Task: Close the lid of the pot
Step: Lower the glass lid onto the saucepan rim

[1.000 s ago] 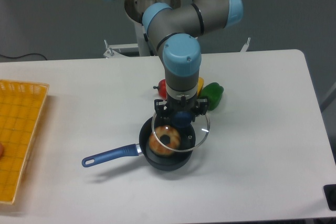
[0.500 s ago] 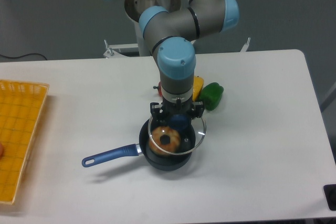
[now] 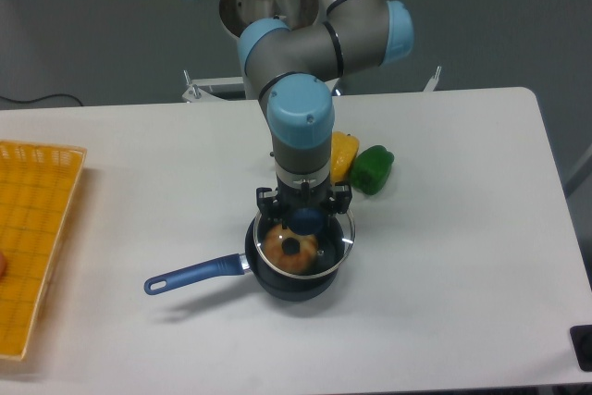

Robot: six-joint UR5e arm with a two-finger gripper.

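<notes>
Glass makes the lid fragile and slick, so we hold it by its blue knob, where our tool is clamped. It hangs nearly level just over the pot, which holds a doughnut. The white tabletop also carries peppers behind and a yellow basket far left.

A small round dark saucepan with a long blue handle sits upright on the table. A clear glass lid with a blue knob lies over its mouth.
</notes>
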